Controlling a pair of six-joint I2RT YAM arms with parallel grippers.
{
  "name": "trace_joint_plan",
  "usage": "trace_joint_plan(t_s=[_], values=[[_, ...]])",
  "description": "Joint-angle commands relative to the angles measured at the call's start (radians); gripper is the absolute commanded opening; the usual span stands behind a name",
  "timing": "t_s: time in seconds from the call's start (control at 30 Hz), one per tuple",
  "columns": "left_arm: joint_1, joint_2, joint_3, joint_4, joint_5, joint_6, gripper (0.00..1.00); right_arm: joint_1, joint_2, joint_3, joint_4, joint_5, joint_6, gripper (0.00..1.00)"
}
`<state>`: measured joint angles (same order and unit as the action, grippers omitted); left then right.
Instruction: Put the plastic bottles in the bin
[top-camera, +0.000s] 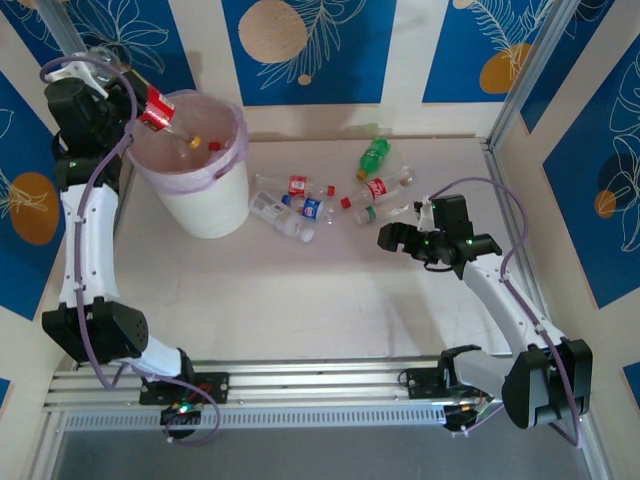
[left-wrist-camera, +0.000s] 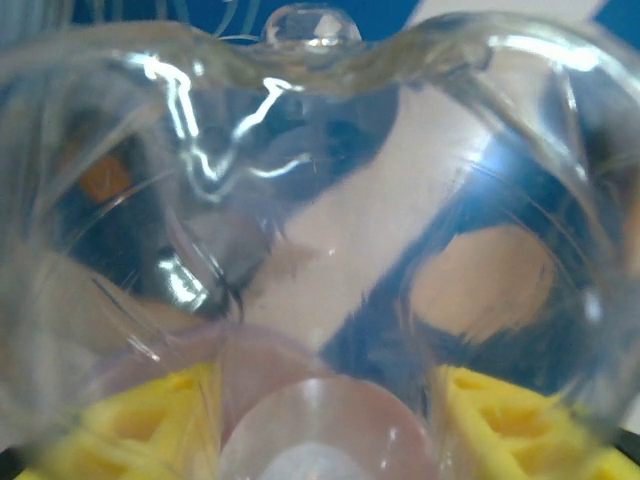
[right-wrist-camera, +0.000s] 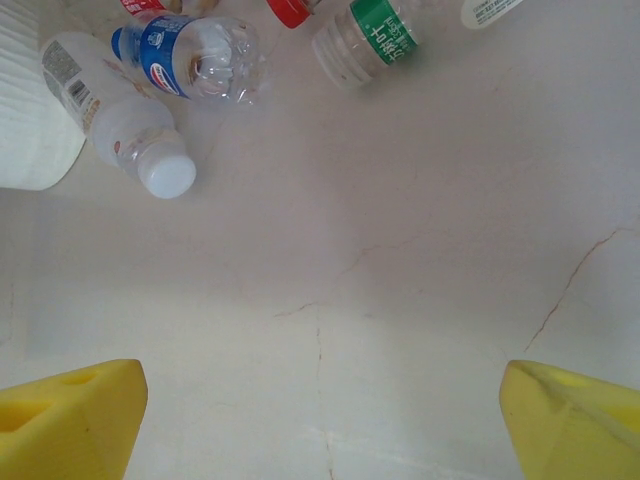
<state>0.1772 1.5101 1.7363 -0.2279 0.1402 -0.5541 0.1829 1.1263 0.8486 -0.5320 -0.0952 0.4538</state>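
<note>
A red-labelled bottle (top-camera: 158, 110), gripped by the left gripper (top-camera: 128, 100), is held over the bin (top-camera: 195, 165) at ten o'clock. Two caps are seen inside; about six bottles (top-camera: 330, 198) remain centrally. The right gripper (right-wrist-camera: 320, 415) is spread wide.

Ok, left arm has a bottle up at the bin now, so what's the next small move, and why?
Probably open the left gripper and let go. In the top view its red-labelled bottle hangs tilted over the bin, inside the pink-lined rim, so it should fall in with the bottles already there. The right gripper is open over bare table, short of the loose bottles, and can wait.
</note>
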Motion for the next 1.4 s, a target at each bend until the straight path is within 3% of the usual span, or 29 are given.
trace_joint_plan(t_s=[0.0, 0.27, 0.53, 0.87, 0.9, 1.03, 1.17, 1.37], values=[[0.007, 0.064, -0.012, 0.070, 0.025, -0.086, 0.00, -0.005, 0.014, -0.001, -0.008, -0.023, -0.018, 0.92], [-0.029, 0.201, -0.046, 0.107, 0.107, -0.113, 0.00, 0.002, 0.011, 0.004, -0.026, -0.029, -0.012, 0.91], [-0.095, 0.280, -0.092, 0.097, 0.054, -0.049, 0.00, 0.009, 0.014, 0.003, -0.036, -0.011, -0.007, 0.91], [-0.107, 0.348, -0.152, 0.077, 0.051, 0.023, 0.00, 0.025, 0.059, 0.016, -0.032, 0.004, -0.008, 0.91], [-0.107, 0.353, -0.153, 0.075, 0.051, 0.028, 0.06, 0.027, 0.063, 0.018, -0.030, 0.003, -0.009, 0.91], [-0.108, 0.366, -0.153, 0.074, 0.061, 0.039, 0.63, 0.038, 0.079, 0.027, -0.028, 0.013, -0.012, 0.91], [-0.107, 0.370, -0.133, 0.053, 0.050, 0.051, 0.97, 0.045, 0.086, 0.031, -0.027, 0.017, -0.010, 0.91], [-0.107, 0.360, -0.106, 0.021, 0.041, 0.078, 1.00, 0.048, 0.082, 0.029, -0.026, 0.018, -0.004, 0.91]])
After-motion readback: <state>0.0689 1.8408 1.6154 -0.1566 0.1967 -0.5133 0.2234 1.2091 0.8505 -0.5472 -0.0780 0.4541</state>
